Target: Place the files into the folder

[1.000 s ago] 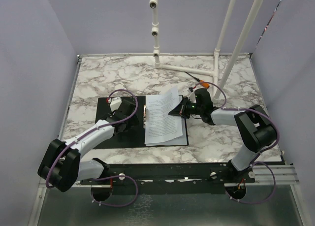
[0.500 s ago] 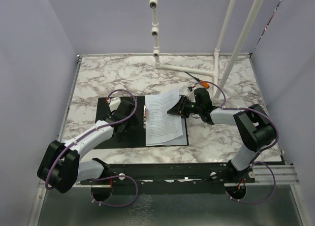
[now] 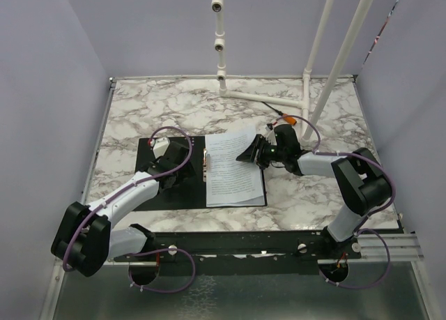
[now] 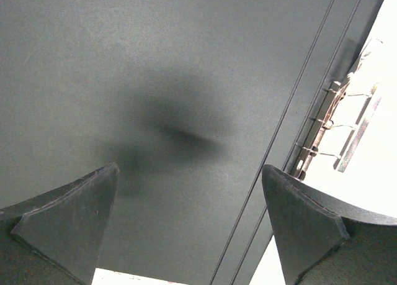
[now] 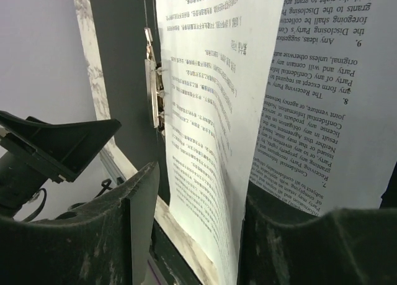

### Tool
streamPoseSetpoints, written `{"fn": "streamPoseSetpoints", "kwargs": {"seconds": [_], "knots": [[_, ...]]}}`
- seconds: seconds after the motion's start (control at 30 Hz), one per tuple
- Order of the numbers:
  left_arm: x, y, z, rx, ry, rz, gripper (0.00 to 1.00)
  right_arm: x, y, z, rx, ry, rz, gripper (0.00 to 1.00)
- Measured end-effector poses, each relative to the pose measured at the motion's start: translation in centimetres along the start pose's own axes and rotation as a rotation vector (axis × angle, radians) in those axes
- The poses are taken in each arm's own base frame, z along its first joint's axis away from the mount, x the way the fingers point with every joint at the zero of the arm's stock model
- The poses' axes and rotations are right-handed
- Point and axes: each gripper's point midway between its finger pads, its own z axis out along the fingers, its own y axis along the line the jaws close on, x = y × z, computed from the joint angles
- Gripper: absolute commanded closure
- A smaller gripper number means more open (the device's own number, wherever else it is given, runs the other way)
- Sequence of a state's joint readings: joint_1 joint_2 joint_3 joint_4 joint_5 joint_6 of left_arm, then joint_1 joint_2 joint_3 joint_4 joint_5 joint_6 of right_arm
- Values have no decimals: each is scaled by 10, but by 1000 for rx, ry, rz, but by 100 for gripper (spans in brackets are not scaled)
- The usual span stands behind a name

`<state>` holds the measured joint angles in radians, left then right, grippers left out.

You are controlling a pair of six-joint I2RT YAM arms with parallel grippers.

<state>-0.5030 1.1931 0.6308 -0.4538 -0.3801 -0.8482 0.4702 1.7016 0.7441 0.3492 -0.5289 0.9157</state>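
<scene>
The folder (image 3: 150,193) lies open on the marble table, black inside up, its metal spine clip (image 3: 204,164) in the middle. The files (image 3: 233,173), white printed sheets, rest on its right half, their far right corner still lifted. My right gripper (image 3: 246,155) is at that corner, jaws apart. In the right wrist view the files' edge (image 5: 205,86) hangs loose between the fingers of the right gripper (image 5: 198,195), leaning on the right one. My left gripper (image 4: 190,168) is wide open just over the folder's bare left half (image 4: 186,61), beside the clip (image 4: 329,130).
White pipe stands (image 3: 313,69) rise at the back of the table. An orange-tipped tool (image 3: 279,113) lies behind the right arm. A black rail (image 3: 237,242) runs along the near edge.
My right gripper has gone from shut to open on the sheets' corner. The raised sheets have sunk flatter onto the folder. The left arm has stayed put.
</scene>
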Motion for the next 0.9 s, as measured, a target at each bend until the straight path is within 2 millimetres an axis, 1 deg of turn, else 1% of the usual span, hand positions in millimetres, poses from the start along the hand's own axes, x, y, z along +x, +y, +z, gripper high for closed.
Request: {"fn": "streamPoseSetpoints", "kwargs": {"seconds": [0.3,0.67,0.9], "knots": [[-4,-1,-3,15,-9,-13,1,-2,-7,-6,56,-19,-18,42],[-8,0,-5,22,-18,-22,1,-8,-14,-20,150,-62,-74,38],[-14,2,-8,22,-30,-25,1,-22,-11,-35,214,-120,-132,37]]}}
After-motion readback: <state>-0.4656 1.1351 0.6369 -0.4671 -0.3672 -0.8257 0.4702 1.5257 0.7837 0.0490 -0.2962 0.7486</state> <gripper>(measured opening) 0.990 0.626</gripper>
